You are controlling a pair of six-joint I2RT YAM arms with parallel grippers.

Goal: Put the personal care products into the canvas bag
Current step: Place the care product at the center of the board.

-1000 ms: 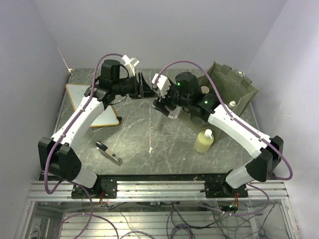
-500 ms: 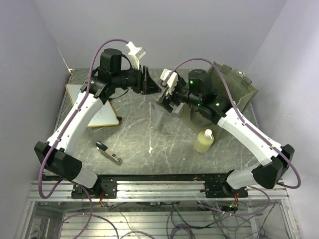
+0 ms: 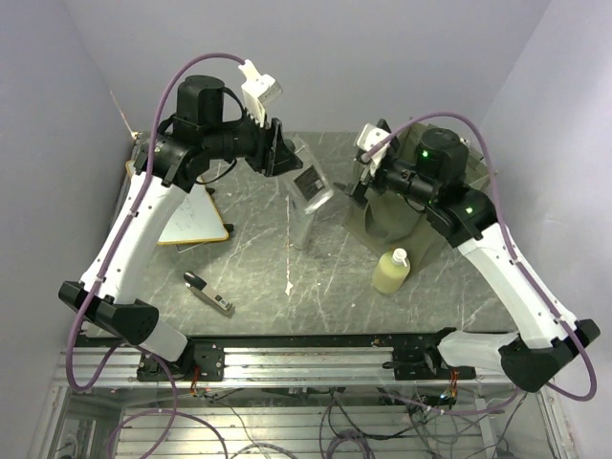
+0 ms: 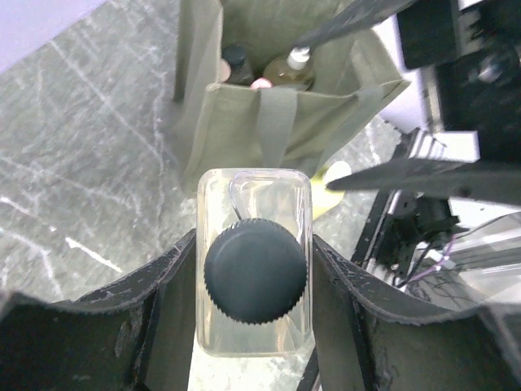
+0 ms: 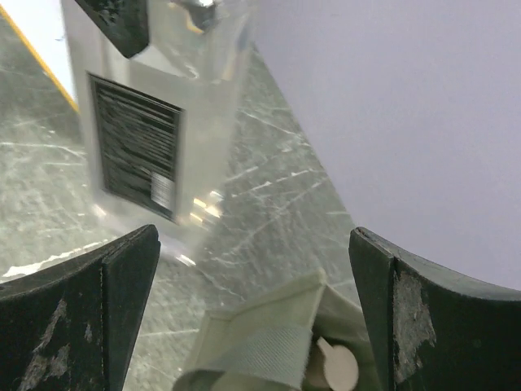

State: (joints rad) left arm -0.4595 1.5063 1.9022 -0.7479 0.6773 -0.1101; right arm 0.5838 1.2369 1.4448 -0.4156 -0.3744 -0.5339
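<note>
A robotics lab (aluminium rail frame (image 3: 306, 368), loose cables (image 3: 344, 430), blank walls (image 3: 316, 57)).

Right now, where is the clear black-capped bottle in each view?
Top: bottle at centre, tilted, in the left end effector.
Left wrist: bottle bottom centre, cap facing camera.
Right wrist: bottle upper left, label showing.
Landmark: bag, right of the bottle on top; above it in left wrist; bottom centre in right wrist.

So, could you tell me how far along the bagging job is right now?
Done: an amber bottle and at least two others sit in the canvas bag. In hand: the left jaws are shut on the clear black-capped bottle, held aloft; the right jaws are open and empty. Left: the pale yellow bottle and what looks like a translucent grey container.
</note>
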